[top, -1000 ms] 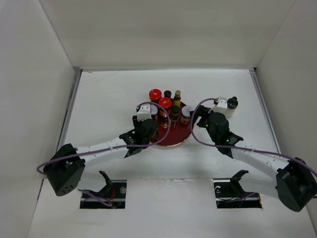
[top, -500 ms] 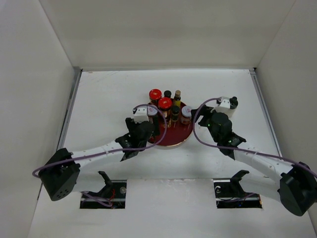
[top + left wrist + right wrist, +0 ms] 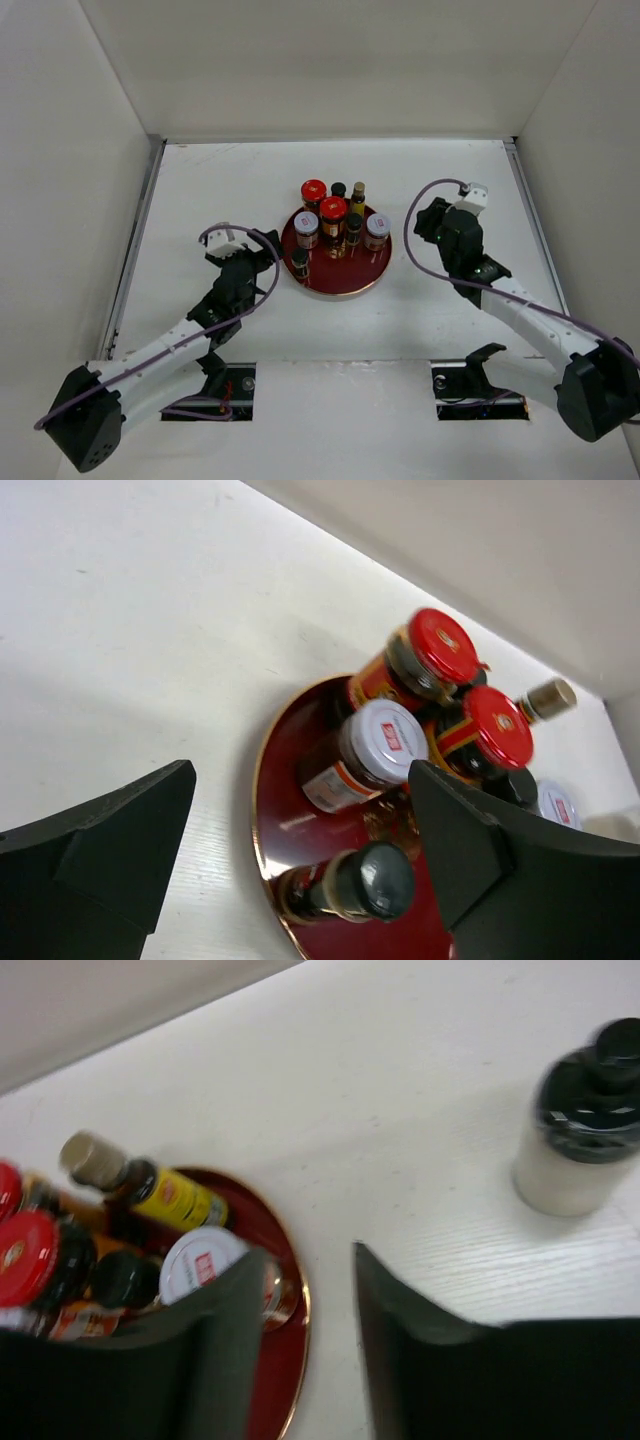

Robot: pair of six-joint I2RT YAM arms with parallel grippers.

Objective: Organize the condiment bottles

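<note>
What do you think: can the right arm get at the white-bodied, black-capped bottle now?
Probably yes. The white-bodied bottle stands alone on bare table, off to the side of the right gripper, whose jaws hold nothing. Nothing lies between them, though the gripper is not lined up with it.

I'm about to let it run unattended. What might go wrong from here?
The white-bodied bottle stands alone off the tray, close by the right gripper; a careless swing may knock it over. The back of the tray is tightly packed, so adding it there could topple the slim yellow-labelled bottle. The small black-capped bottle sits by the tray's near rim, where the left gripper, jaws open, might clip it.
</note>
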